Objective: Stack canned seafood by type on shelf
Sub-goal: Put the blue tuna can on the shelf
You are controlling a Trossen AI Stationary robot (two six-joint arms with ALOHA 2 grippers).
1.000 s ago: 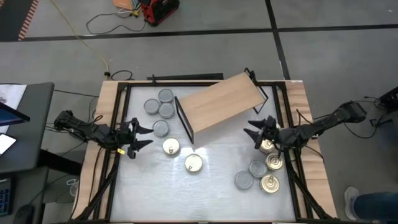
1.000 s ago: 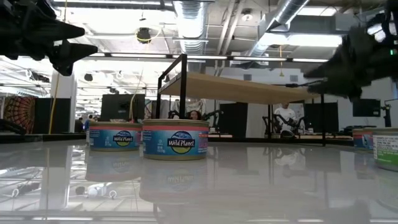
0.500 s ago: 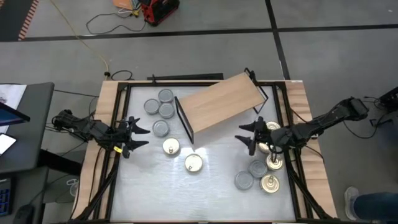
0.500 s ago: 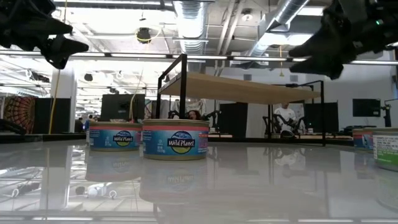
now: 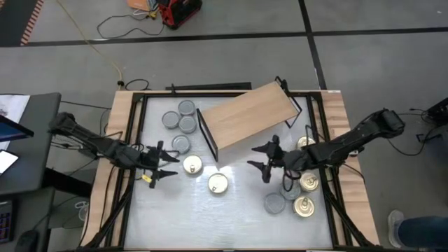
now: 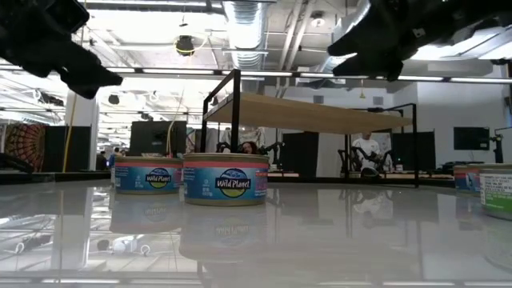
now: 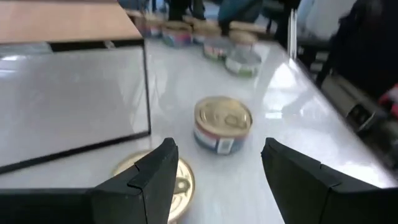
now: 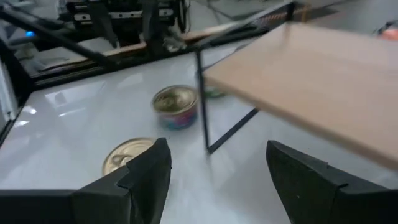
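Wooden shelf (image 5: 248, 114) askew at table's back — left gripper (image 5: 164, 163) and right gripper (image 5: 262, 158) mid-table, jaws released, empty.

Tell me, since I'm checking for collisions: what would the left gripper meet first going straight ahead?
Probably the gold-lidded tin just ahead of the open left gripper; its wrist view shows a tin centred between the fingers. The gripper is well above tin height, so it would probably pass above.

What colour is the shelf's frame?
Black, a thin metal frame under the tan shelf; clearest in the low view.
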